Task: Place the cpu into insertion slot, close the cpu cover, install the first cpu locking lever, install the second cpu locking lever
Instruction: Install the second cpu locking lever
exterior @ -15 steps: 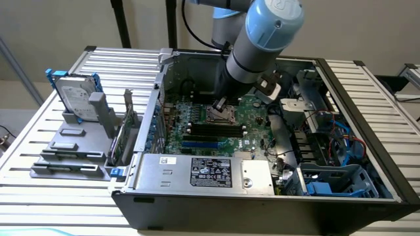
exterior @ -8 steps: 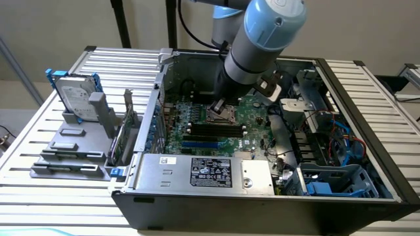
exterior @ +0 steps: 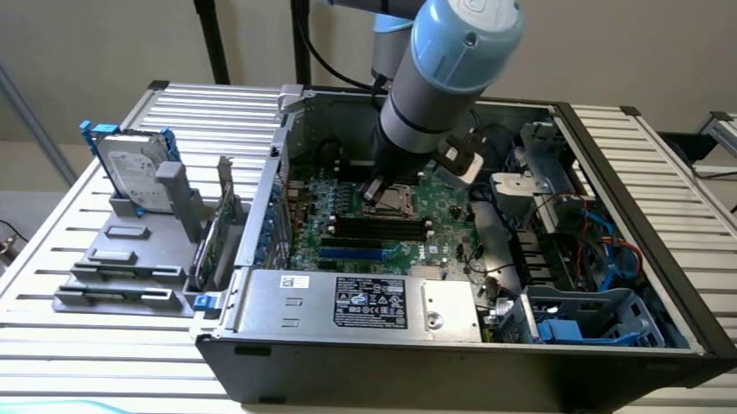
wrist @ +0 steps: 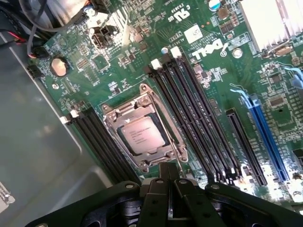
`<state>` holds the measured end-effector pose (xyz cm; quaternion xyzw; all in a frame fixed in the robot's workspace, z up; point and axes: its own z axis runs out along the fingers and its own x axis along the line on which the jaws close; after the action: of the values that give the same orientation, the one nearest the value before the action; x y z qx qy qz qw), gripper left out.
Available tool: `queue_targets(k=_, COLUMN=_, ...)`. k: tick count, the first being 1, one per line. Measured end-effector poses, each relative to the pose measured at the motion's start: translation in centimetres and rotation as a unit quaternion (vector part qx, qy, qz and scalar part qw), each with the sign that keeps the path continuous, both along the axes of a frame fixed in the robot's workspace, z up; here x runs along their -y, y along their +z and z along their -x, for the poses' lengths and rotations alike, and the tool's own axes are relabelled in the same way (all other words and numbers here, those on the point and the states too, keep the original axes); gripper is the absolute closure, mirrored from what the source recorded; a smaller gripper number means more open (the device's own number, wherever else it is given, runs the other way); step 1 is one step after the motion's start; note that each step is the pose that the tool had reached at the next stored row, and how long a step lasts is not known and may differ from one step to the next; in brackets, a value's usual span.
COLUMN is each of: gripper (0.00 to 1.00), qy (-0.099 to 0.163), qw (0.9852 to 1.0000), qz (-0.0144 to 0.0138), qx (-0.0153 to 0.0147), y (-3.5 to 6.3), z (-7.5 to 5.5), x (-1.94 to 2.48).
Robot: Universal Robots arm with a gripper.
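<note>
The cpu point(wrist: 141, 135) lies flat in the insertion slot point(exterior: 399, 201) on the green motherboard point(wrist: 118, 47), its pale lid showing through the window of the cpu cover point(wrist: 124, 109). The silvery cover frame lies down flat around the chip. My gripper point(wrist: 169, 166) is shut, and its black fingers point(wrist: 163, 177) meet at one corner of the socket frame, just above it. I see nothing between them. In the exterior view the arm reaches down into the open computer case, with the gripper point(exterior: 377, 188) at the socket's edge. I cannot make out how the thin locking levers stand.
Black memory slots point(wrist: 189, 118) flank the socket on both sides. Beyond them run blue slots point(wrist: 265, 137). A finned heat sink point(wrist: 274, 23) lies farther off. The grey power supply point(exterior: 357, 302) fills the case front, cables and a blue drive cage point(exterior: 588, 315) the exterior view's right. A hard drive point(exterior: 133, 168) stands outside.
</note>
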<state>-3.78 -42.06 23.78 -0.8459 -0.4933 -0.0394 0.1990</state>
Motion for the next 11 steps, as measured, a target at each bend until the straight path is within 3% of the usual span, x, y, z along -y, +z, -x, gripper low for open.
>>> queue_targets(k=5, gripper=0.89, qy=0.0, qw=1.0, qz=0.0, qx=-0.0001, y=0.4, z=0.6, x=0.81)
queue_targets(k=11, gripper=0.89, qy=-0.001, qw=1.0, qz=0.0001, qx=-0.0001, y=0.33, z=1.3, x=0.82)
